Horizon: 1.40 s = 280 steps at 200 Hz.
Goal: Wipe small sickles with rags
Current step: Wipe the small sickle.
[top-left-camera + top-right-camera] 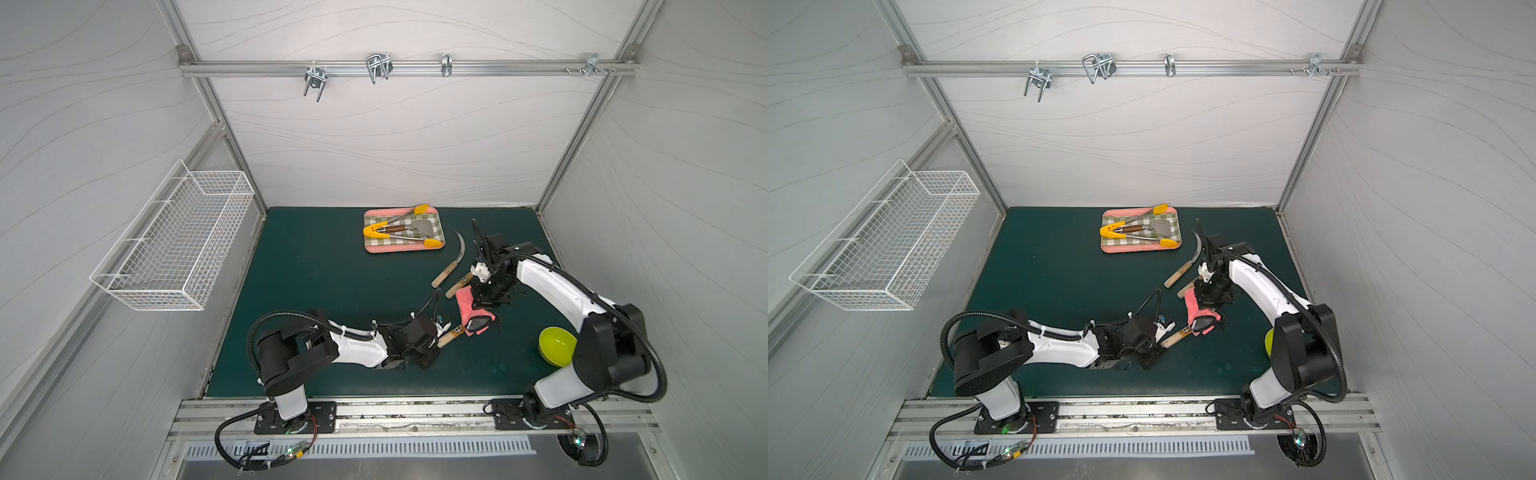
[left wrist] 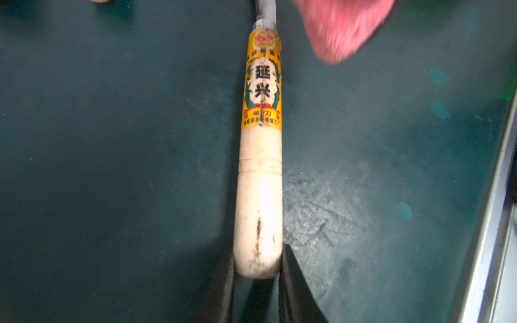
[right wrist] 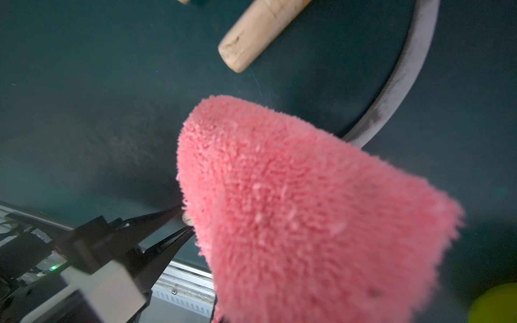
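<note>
The wipe looks to be at its very start. The left gripper (image 2: 258,251) is clamped on the butt of a labelled sickle (image 2: 260,167), jaws narrow against the pale handle, which points towards the upper middle of the left wrist view. In a top view this sickle (image 1: 448,338) sits right of centre, low on the green mat (image 1: 316,291). The pink rag (image 1: 467,307) hangs from the right gripper (image 1: 482,301) and drapes over the blade where it leaves the handle. The right fingertips are hidden behind the cloth, but the pincer is closed on it.

In the right wrist view the grey blade (image 3: 405,84) curves out from behind the rag (image 3: 307,209) towards the upper right, dull and smudged, so I judge that most of its length is left to rub.

Two more sickles lie loose on the mat. One (image 1: 442,275) is just above centre-right. The other shows only its handle (image 1: 457,287), just beside the rag under the right gripper, where it could be knocked. Whether either is clean I cannot tell.

A checked tray (image 1: 401,249) with tongs and a spatula lies upper centre, well apart. A green bowl (image 1: 557,345) sits lower right, near the right arm.
</note>
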### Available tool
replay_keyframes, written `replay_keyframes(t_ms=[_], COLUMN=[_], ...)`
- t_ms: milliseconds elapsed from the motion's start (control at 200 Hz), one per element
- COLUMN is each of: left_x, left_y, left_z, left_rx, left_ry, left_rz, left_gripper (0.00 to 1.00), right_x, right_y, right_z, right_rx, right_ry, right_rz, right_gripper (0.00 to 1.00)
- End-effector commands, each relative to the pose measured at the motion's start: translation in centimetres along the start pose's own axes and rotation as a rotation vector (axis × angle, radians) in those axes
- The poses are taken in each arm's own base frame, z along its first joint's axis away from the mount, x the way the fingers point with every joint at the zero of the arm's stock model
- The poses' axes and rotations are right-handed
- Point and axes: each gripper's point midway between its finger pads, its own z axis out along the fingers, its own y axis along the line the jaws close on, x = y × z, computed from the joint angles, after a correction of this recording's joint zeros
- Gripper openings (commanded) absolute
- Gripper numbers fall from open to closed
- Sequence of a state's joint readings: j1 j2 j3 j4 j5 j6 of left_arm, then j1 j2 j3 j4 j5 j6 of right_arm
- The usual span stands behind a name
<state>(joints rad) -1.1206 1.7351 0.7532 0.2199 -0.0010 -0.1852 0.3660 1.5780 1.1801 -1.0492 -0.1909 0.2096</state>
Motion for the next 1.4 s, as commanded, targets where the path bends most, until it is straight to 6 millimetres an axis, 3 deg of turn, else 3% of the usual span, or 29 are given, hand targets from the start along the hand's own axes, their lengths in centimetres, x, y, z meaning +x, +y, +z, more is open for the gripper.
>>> replay_keyframes(t_ms=[0,250,495,605,750,845,1106,1241,1396], left_x=[-2.2,-2.9,-3.1,-3.4,-3.4,-3.2,-2.5,-2.3,-3.2], left_y=[-0.3,-0.4,-0.4,-0.4,-0.3,-0.3,0.1,0.5,0.6], left_z=[0.2,-0.1,-0.1,-0.2,-0.4,-0.6,-0.9,-0.7,-0.7], left_rx=[0.002,-0.006,-0.013,-0.015,-0.016,-0.016,-0.027,-0.039,-0.041], left_ry=[-0.079,-0.113,-0.123,-0.133,-0.143,-0.143,-0.153,-0.165,-0.227], left_rz=[-0.013,-0.012,-0.012,-0.017,-0.028,-0.032,-0.052,-0.076,-0.111], left_gripper=[0.00,0.00,0.00,0.00,0.00,0.00,0.00,0.00,0.00], right_x=[1.3,1.9,4.6,5.9,6.3,5.3,0.9,-0.5,1.0], right_y=[0.4,2.0,6.7,7.8,6.1,4.1,-1.6,-2.1,-0.6], right_z=[2.4,6.2,8.0,8.6,9.6,9.7,6.1,4.7,5.5], right_rx=[-0.025,-0.037,-0.135,-0.156,-0.108,-0.044,0.176,0.202,0.178], right_ry=[0.112,0.230,0.291,0.311,0.320,0.288,0.135,0.070,0.103], right_rz=[-0.019,-0.052,-0.118,-0.127,-0.092,-0.052,0.006,-0.008,-0.057], right_gripper=[0.11,0.08,0.07,0.07,0.07,0.06,0.04,0.04,0.04])
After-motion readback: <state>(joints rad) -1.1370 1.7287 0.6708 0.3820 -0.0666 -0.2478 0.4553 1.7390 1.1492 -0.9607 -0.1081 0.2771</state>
